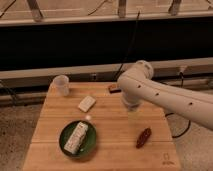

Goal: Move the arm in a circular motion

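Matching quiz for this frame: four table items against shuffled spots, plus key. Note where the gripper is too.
1 cup
2 green plate
3 brown item
4 pale block

A near right
B mid-table, left of the arm
C far left corner
D near left, holding a white bar

Pairs: 1-C, 2-D, 3-A, 4-B.
Gripper: open at the arm's end, pointing down well above the table.
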Controlling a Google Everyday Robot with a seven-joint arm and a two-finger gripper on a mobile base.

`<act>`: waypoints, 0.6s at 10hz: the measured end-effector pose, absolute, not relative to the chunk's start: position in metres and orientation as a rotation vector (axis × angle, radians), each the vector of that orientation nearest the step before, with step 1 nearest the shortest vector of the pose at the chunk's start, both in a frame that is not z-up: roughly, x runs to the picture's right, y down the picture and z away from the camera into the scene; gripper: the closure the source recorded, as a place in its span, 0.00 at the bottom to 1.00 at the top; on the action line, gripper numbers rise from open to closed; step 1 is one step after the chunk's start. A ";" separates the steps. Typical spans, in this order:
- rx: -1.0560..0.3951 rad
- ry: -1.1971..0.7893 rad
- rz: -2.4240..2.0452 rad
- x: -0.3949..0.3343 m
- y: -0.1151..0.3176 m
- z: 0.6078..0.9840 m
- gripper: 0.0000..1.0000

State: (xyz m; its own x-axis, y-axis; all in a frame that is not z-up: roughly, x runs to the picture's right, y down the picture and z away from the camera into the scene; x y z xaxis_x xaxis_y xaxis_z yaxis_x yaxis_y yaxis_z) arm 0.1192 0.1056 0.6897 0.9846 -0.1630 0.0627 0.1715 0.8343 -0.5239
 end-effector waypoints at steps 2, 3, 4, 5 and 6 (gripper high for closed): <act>-0.558 -0.018 -0.179 0.119 0.105 0.690 0.20; -0.562 -0.020 -0.186 0.117 0.106 0.690 0.20; -0.564 -0.020 -0.188 0.117 0.108 0.690 0.20; -0.567 -0.021 -0.186 0.119 0.108 0.689 0.20; -0.569 -0.023 -0.190 0.118 0.109 0.689 0.20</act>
State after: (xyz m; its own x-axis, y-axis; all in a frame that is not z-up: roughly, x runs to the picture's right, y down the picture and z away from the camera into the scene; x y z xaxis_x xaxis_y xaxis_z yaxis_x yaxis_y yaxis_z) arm 0.1185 0.1092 0.6893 0.9823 -0.1724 0.0737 0.1849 0.8252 -0.5337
